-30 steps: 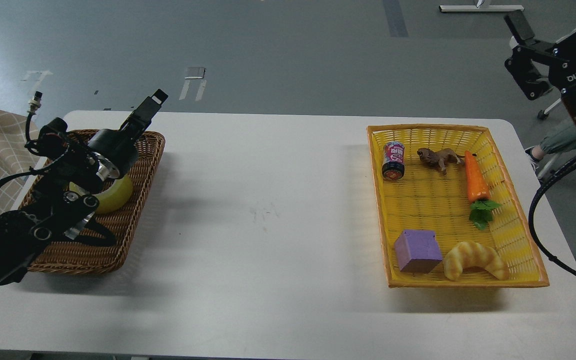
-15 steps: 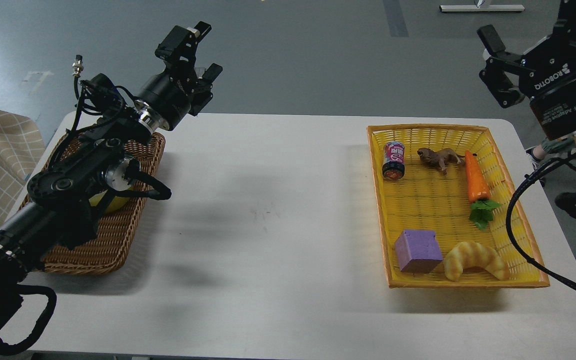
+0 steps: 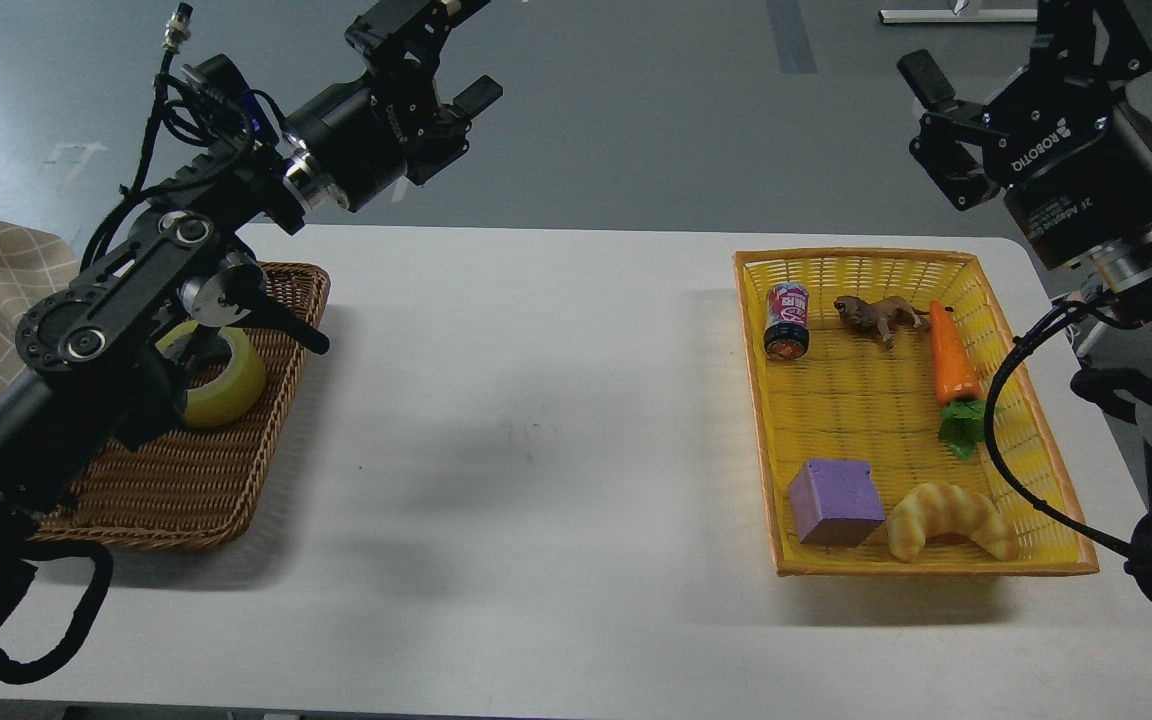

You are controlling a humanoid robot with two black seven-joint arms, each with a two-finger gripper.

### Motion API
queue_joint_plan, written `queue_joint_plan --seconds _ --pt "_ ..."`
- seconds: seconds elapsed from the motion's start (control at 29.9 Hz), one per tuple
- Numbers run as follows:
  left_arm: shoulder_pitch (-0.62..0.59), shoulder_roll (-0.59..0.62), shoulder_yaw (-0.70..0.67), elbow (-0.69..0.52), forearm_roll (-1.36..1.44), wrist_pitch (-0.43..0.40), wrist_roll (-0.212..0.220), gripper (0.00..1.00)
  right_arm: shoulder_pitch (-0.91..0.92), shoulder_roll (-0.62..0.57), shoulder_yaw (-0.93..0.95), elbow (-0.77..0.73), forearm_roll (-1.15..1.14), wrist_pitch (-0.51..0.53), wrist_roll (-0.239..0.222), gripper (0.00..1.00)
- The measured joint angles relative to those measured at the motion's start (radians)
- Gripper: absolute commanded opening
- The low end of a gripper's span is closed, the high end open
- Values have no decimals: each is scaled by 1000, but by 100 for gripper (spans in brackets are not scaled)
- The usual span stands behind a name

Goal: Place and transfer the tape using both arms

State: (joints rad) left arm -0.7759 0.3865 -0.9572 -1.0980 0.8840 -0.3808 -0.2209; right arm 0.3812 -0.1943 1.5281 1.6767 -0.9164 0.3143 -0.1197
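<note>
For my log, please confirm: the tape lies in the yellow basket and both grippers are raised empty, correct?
Not quite. The head view shows the tape lying in the brown wicker basket, not the yellow one. The left gripper and right gripper are indeed raised and empty.

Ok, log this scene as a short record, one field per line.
tape: lying in the brown wicker basket, partly hidden by the left arm
left gripper: open, empty, raised beyond the table's far edge
right gripper: open, empty, raised beyond the yellow basket
yellow basket contents: can, toy animal, carrot, purple block, croissant
</note>
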Motion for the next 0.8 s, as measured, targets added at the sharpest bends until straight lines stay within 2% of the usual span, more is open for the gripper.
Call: queue_joint_plan --seconds 0.1,0.2,0.3,0.43,0.54,0.7,0.8 --pt "-29 2 7 -26 63 0 1 98 1 2 -3 0 -27 -1 0 100" --pt "-38 -6 -11 -100 203 2 1 98 12 4 -15 0 -52 -2 0 100" --pt "28 -46 -94 -220 251 22 21 98 27 4 -24 0 -65 -3 1 100" --pt "196 -176 -234 -329 178 43 143 98 32 6 -28 0 -67 -3 2 100" --pt "243 -223 -273 -357 139 65 186 98 32 11 -28 1 -66 -2 2 100" --pt "262 -242 -292 -372 75 97 187 98 26 29 -28 1 -64 -2 2 100" --pt "264 -256 -309 -373 44 102 153 98 26 48 -28 1 -64 -2 2 100"
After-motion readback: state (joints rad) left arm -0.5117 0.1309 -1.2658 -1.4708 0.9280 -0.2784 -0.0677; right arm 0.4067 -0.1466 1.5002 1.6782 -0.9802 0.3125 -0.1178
